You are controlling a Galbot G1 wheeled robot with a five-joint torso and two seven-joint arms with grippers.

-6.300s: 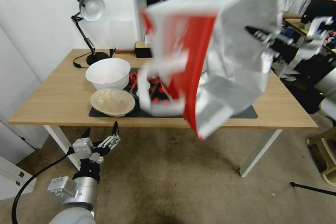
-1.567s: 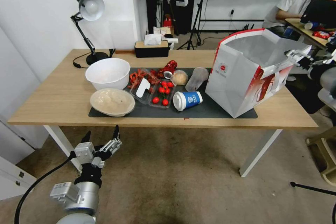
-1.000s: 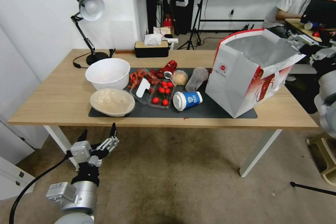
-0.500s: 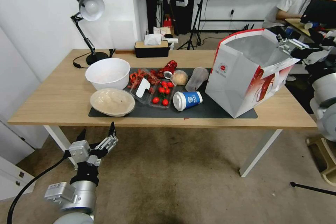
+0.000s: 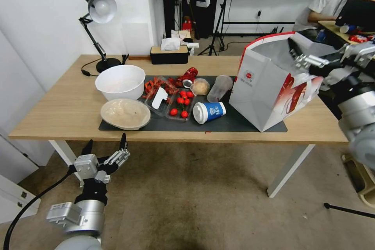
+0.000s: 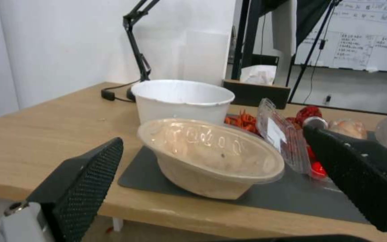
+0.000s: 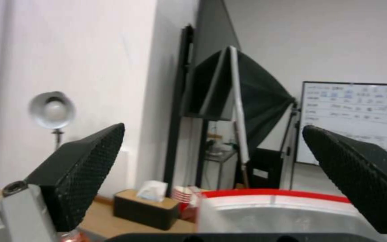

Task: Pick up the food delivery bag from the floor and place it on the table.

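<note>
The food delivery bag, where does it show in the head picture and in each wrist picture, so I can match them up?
Head view: the food delivery bag stands on the table, at its right end.
Left wrist view: not in it.
Right wrist view: its red rim and foil mouth sit low between the fingers.
Shared landmark: the tissue box.

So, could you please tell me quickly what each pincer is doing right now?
Left pincer: open, empty, below the table edge.
Right pincer: open, empty, above the bag.
</note>
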